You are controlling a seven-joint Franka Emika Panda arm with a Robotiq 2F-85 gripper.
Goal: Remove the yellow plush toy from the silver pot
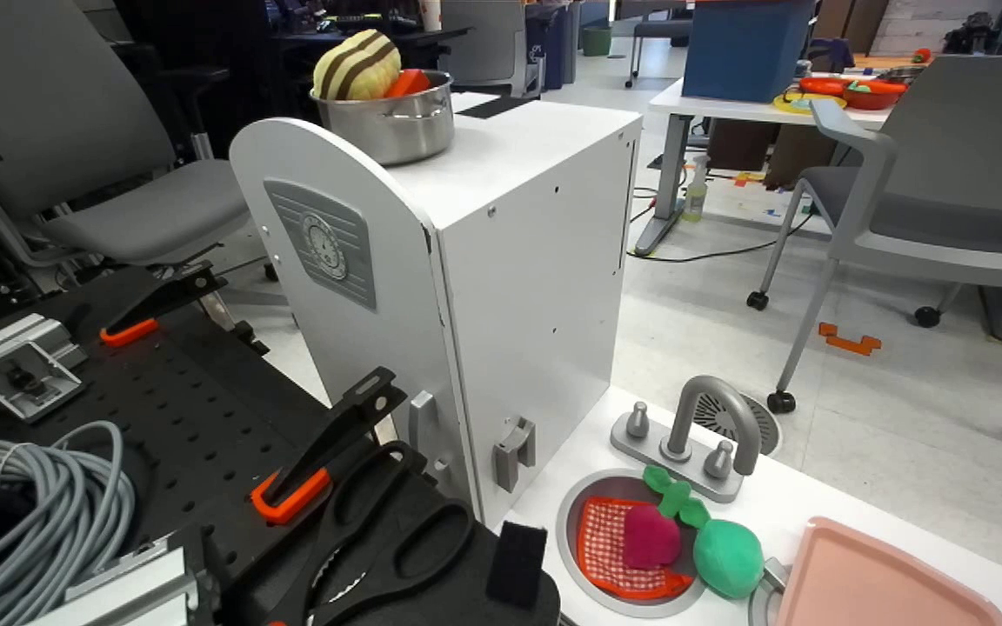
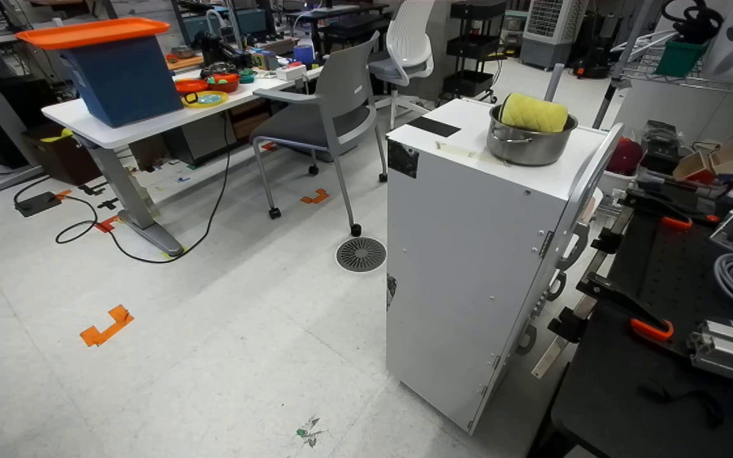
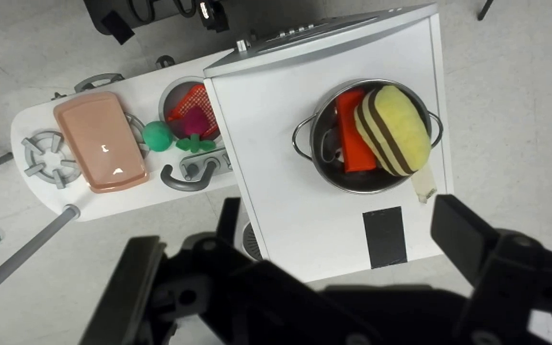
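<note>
In both exterior views the yellow plush toy (image 1: 357,65) pokes up out of the silver pot (image 1: 392,135), which stands on the white worktop (image 1: 544,130) close to the edge with the arched panel (image 1: 414,348). In the wrist view the pot sits near the right edge of that worktop, the toy filling that side of it and partly covering a red block (image 3: 356,148). There the gripper (image 3: 343,215) has its jaws spread wide, one finger (image 3: 230,218) just beside the left edge, the other across the lower right corner
</note>
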